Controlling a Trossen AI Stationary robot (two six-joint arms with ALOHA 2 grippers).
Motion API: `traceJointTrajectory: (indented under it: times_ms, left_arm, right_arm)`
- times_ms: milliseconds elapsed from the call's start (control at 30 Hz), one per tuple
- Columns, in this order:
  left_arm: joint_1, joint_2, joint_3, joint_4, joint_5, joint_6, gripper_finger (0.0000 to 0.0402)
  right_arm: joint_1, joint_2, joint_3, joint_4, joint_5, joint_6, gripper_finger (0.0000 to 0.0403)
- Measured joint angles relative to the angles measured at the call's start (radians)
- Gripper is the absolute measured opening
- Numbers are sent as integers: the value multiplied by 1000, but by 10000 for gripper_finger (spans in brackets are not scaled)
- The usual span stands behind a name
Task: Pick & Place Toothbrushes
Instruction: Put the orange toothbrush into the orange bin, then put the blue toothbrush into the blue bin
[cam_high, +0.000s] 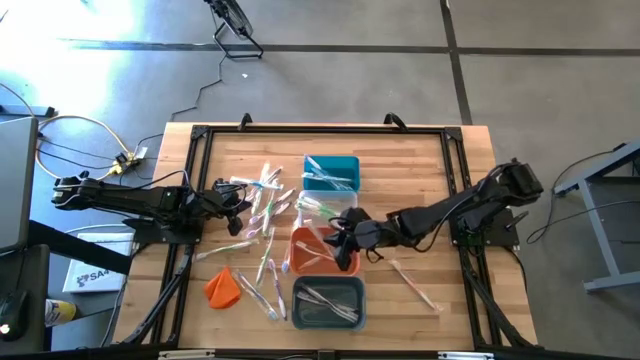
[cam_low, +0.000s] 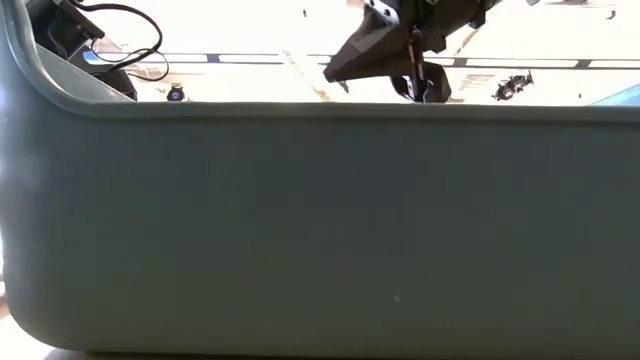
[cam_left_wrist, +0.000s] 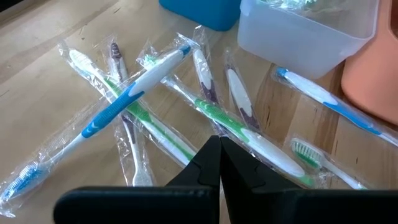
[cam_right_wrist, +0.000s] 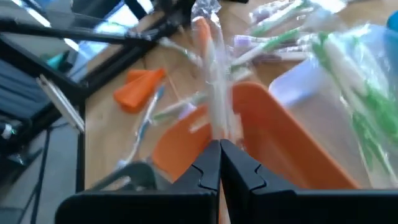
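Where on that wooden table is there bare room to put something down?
Bare wood lies along the far edge behind the teal bin, and at the right side, past the lone toothbrush. The near left corner by the orange lump is partly free. It is crowded between the loose toothbrushes and the orange bin.

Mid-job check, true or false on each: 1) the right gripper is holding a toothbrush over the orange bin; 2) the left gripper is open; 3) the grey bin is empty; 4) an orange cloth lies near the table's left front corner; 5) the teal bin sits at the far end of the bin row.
1. True: the right gripper is shut on a wrapped toothbrush above the orange bin.
2. False: the left gripper is shut, holding nothing, above loose toothbrushes.
3. False: the grey bin holds several toothbrushes.
4. True: the orange cloth lies there.
5. True: the teal bin is farthest, beyond the clear bin.
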Motion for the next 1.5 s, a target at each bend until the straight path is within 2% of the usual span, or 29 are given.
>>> traceJointTrajectory:
  times_ms: [400,733,1167,1300,1500]
  left_arm:
    - [0,0,0,0,0,0,0]
    - [0,0,0,0,0,0,0]
    - [0,0,0,-1,0,0,0]
    - [0,0,0,-1,0,0,0]
    - [0,0,0,-1,0,0,0]
  right_arm:
    - [12,35,2,-10,-9,-40,3]
    - [11,37,2,-91,-88,-34,3]
    - [8,36,2,-118,-92,-33,4]
    - [8,36,2,-118,-114,-33,22]
    - [9,36,2,-119,-118,-32,74]
